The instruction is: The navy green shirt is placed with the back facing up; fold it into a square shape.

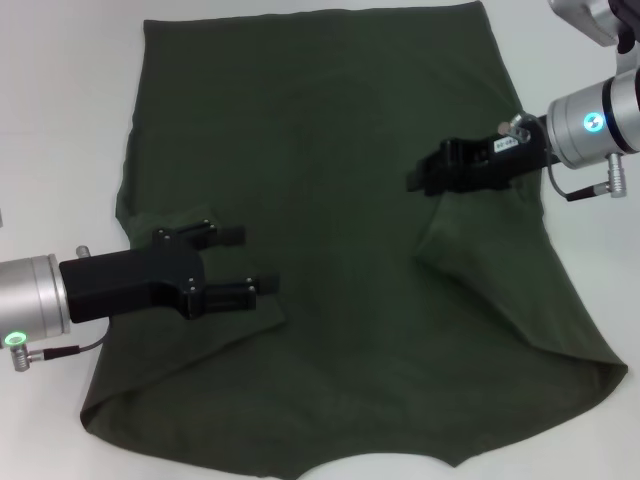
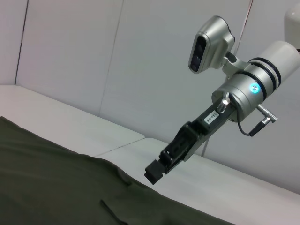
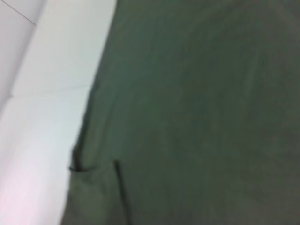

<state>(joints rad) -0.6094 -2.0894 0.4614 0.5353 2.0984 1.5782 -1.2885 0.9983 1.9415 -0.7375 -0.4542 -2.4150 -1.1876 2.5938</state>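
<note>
The large dark olive-green short-sleeved cotton shirt [image 1: 330,210] lay spread flat on the white table [image 1: 60,120], its plain side up, and it filled most of the head view; the hem was at the far edge and the neck opening was at the near edge. Both sleeves seemed already turned inward over the body, because diagonal folded flaps lay on each side near the shoulders, so I judged that the side folds were the step in hand. The black left gripper [image 1: 245,262] was over the flap on the robot's left side, with its two fingers spread apart and holding nothing; it probably stood there because it had to let go of the cloth or to take a new hold on it. The black right gripper [image 1: 418,180] hung over the other flap, its tip close to the cloth; I could not tell if its fingers were parted or closed, or if they touched the cloth. In the left wrist view it [image 2: 153,172] appeared a little above the fabric. The cloth looked soft and thin, with gentle wrinkles and one raised crease beside the right flap. No lettering was visible on the shirt.
</note>
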